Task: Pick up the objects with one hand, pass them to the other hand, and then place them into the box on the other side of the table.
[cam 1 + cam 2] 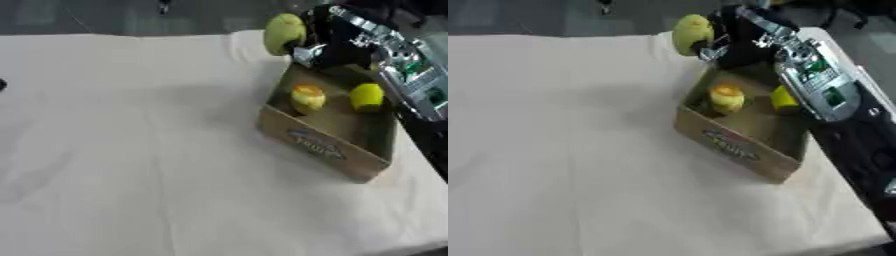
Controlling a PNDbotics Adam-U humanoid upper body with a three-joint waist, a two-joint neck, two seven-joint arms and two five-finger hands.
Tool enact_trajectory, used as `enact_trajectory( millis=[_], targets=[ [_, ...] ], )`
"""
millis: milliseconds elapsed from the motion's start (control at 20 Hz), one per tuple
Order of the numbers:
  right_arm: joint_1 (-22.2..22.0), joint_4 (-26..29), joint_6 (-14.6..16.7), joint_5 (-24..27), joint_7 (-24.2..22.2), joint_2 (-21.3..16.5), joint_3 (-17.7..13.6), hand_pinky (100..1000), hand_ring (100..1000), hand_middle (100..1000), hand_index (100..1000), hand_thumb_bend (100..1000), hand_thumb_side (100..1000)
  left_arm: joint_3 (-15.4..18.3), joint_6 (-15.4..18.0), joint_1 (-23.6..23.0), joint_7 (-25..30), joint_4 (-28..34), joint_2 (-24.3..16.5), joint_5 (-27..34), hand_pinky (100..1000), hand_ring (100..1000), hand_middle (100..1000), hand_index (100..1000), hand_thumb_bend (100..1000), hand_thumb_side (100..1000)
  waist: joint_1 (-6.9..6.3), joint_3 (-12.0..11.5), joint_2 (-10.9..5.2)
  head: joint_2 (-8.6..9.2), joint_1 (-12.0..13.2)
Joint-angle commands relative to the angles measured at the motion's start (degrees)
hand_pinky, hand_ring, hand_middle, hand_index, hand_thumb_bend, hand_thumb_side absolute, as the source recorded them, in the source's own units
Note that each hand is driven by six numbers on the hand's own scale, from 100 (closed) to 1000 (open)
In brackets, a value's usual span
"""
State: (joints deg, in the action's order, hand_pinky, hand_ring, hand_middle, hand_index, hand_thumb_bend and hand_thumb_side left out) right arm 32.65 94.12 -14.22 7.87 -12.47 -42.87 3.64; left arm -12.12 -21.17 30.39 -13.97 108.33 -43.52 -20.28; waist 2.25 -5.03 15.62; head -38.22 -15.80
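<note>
The right arm (820, 85) partly hides a yellow fruit (781, 98).

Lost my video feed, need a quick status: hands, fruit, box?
Right hand shut on green fruit above the box's far corner. Left hand not in view. Box holds two yellow fruits. Nothing blocking.

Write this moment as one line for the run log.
right hand: shut on green fruit, above far end of box | box: yellow fruit, yellow-orange fruit inside | left hand: not in view
</note>
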Motion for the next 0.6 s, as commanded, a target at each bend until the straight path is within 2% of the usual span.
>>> enact_trajectory(
  millis=[50, 600],
  targets=[
    [-0.45, -0.31, 0.55, -0.76, 1.40, -3.57, -2.04, 737, 667, 562, 619, 222, 100, 1.09, 0.43, 0.47, -1.19, 0.40, -1.49, 0.84, 730, 671, 628, 816, 704, 458, -0.25, 0.08, -0.92, -0.16, -0.81],
    [-4.78, -5.05, 3.82, -7.24, 2.47, -7.26, -3.20, 741, 679, 579, 633, 276, 100, 2.32, 0.39, -0.28, -3.38, 0.75, -1.57, 1.68, 722, 665, 622, 813, 679, 446, -0.31, 0.13, -0.83, -0.09, -2.20]
  ],
)
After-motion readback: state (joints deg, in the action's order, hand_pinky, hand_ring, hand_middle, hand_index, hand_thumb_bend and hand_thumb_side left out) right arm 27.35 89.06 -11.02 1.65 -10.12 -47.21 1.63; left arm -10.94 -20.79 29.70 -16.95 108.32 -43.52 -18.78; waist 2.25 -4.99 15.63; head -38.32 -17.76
